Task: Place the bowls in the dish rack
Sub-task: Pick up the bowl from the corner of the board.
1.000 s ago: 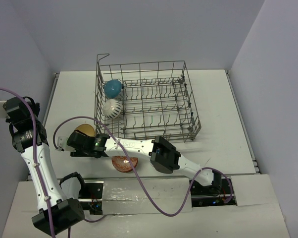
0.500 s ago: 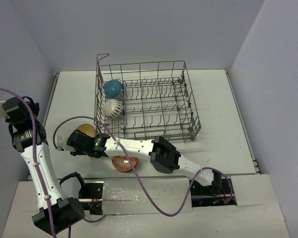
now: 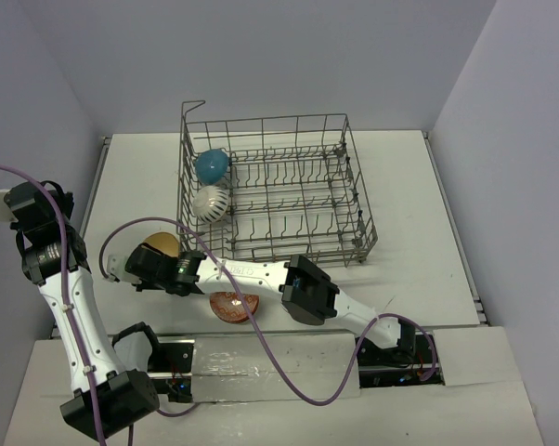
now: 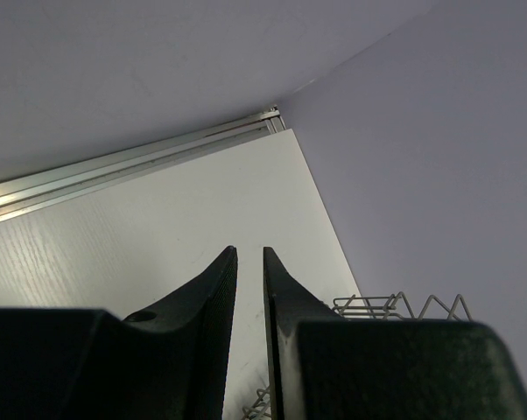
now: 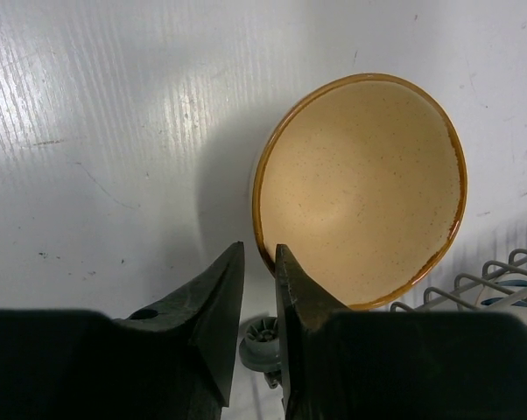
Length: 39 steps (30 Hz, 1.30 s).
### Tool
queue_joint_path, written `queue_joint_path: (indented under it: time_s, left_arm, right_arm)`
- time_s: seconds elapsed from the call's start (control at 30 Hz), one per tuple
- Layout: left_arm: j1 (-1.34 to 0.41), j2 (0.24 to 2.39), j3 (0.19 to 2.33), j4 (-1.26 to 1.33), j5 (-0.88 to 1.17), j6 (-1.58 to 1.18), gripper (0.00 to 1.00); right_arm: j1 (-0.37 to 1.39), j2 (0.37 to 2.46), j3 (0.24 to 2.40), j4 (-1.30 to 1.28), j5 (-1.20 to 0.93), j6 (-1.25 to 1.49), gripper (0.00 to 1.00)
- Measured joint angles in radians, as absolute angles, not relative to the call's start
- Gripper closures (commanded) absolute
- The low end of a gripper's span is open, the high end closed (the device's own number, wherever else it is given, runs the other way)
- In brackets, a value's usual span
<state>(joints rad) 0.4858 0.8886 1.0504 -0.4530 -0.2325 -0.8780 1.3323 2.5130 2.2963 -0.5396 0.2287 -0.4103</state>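
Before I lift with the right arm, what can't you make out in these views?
- Right wrist view: whether the right gripper is pinching the tan bowl; its rim runs between the jaws, contact unclear.
- Top view: the brown bowl, its far side covered by the right arm.
- Left wrist view: most of the dish rack, cut off by the bottom edge and the left gripper.

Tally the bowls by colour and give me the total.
blue bowl: 1
white bowl: 1
tan bowl: 1
reddish-brown bowl: 1
Total: 4
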Motion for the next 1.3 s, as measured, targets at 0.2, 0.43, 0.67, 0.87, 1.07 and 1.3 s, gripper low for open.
queue_joint_path:
  time_s: [0.2, 0.43, 0.67, 0.87, 1.07, 1.3]
  left_arm:
    - [0.486, 0.889, 1.05, -0.453, -0.233, -0.878, 0.77]
    - [0.486, 0.889, 1.05, -0.453, -0.232, -0.878, 0.76]
    - [0.488, 0.889, 1.05, -0.453, -0.233, -0.878, 0.77]
    - [0.488, 0.889, 1.05, -0.453, -0.233, -0.878, 0.77]
    - [0.488, 0.894, 1.049, -0.453, -0.23, -0.878, 0.77]
    - [0.488, 0.895, 1.045, -0.453, -0.224, -0.879, 0.77]
  right_arm:
    - [1.332, 2.513, 2.296, -0.538, 0.236, -0.411, 0.75]
    - [1.331, 2.513, 2.296, -0.537, 0.247, -0.413, 0.8]
    - [1.33, 2.513, 2.296, -0.532, 0.255, -0.414, 0.72]
    - [1.328, 2.517, 2.296, -0.531, 0.266, -0.415, 0.64]
    - [1.322, 2.528, 2.296, -0.524, 0.27, -0.417, 0.64]
    - [1.309, 2.537, 2.305, -0.519, 0.262, -0.417, 0.68]
